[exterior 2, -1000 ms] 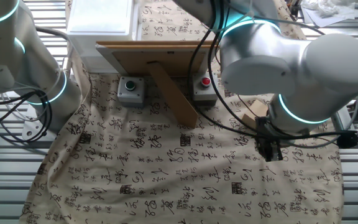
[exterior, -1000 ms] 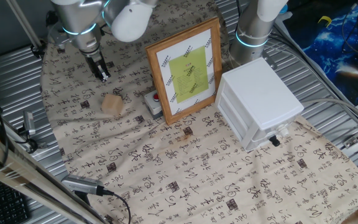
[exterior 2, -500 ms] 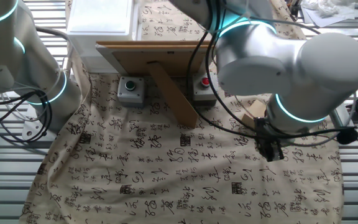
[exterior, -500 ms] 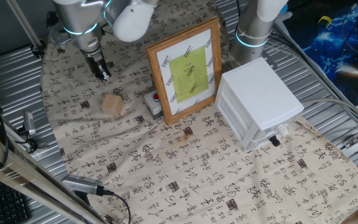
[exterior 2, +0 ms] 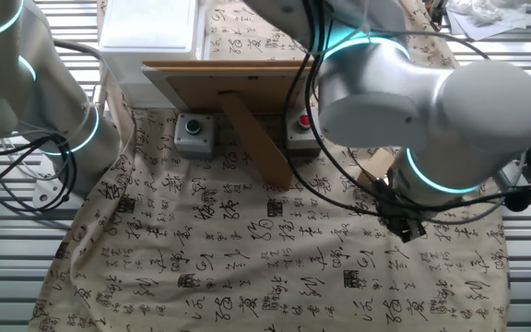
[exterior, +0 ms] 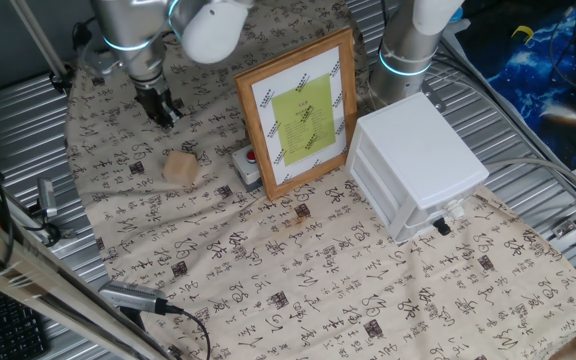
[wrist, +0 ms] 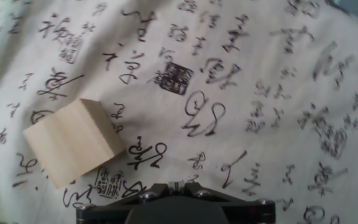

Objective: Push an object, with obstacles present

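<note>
Hand view: smooth pale wooden block (wrist: 73, 142) is lying on wrinkled calligraphy-printed cloth (wrist: 260, 93).
Block position: sitting apart from gripper (exterior: 164, 112), left of wood-framed picture (exterior: 300, 110).
Gripper state: fingers are looking clenched together.

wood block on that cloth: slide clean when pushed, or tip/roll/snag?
The wooden block looks rigid, with flat faces and a squat, cube-like shape, so it should slide rather than roll or tip. It looks small and probably light, so an off-center push may spin it. The printed cloth is wrinkled near it, so it may drag or bunch. The pincer is apart from it.
</note>
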